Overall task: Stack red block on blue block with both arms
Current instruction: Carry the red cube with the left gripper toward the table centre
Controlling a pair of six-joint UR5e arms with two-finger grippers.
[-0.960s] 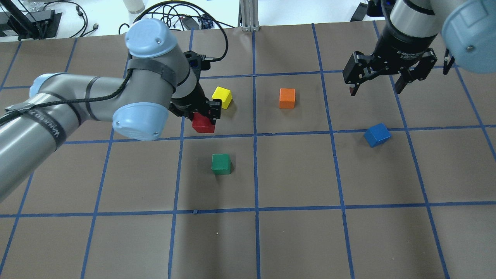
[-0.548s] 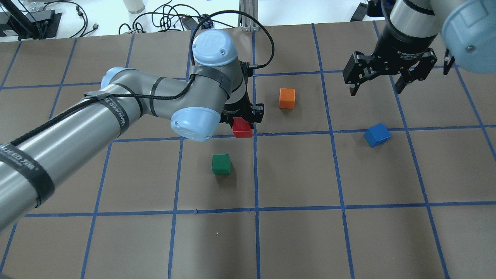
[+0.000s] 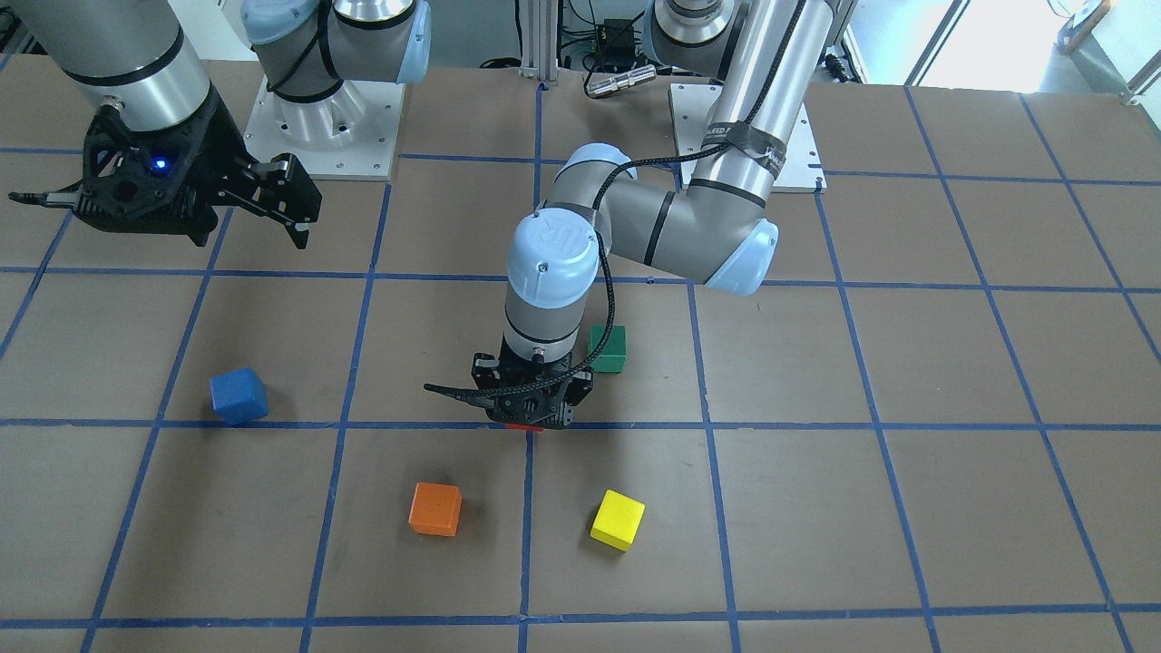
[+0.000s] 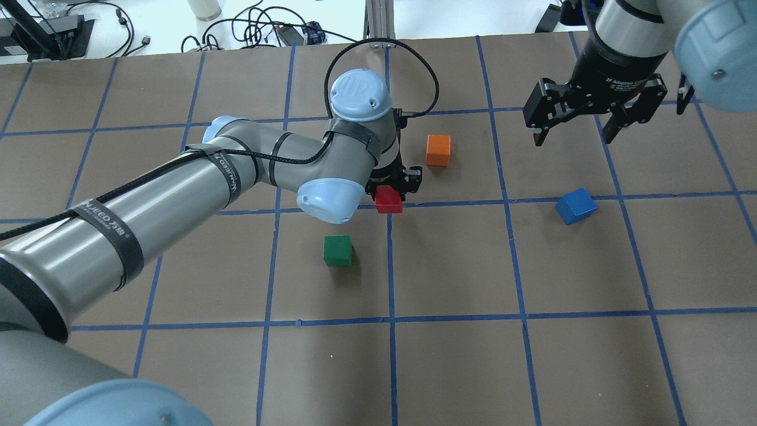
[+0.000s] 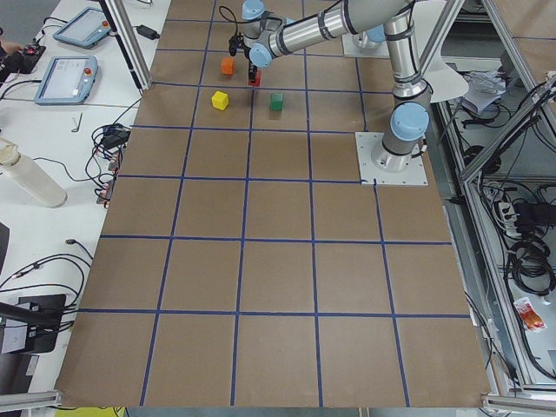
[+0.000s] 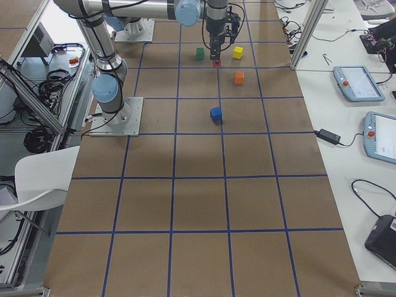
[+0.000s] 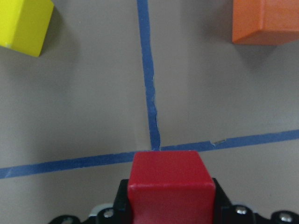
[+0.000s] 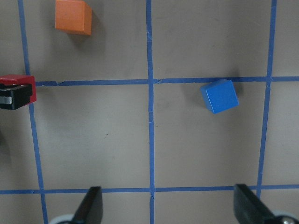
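My left hand [image 3: 532, 410] is pinching the red block [image 4: 388, 200] between its fingers, right over a crossing of the blue tape lines near the middle of the bench [image 4: 473, 361]. It rides low, and I can't tell how much clearance there is underneath. The blue block [image 4: 575, 205] lies well apart at about 3 o'clock from it in the overhead view, resting free and twisted against the grid.

That twist is my first worry. If I set the red block down square to the tape, its corners will overhang and it may tip or slide off as the fingers part. The second is height: a carry this low would run the red block into the side of the blue one and shove it away, so I judge it needs a lift first.

The orange cube [image 4: 438, 149] sits near, at 1 o'clock from the red block. A wide swing of the wrist could clip it.

My right hand [image 4: 572, 138] hangs with its fingers spread and nothing between them, at 12 o'clock from the blue block. Bringing the left arm in there risks the two wrists meeting. If the red block is to pass between hands, a mistimed release would drop it.

In the left wrist view most of the cube sticks out past the fingers, so a bump could make it pivot.
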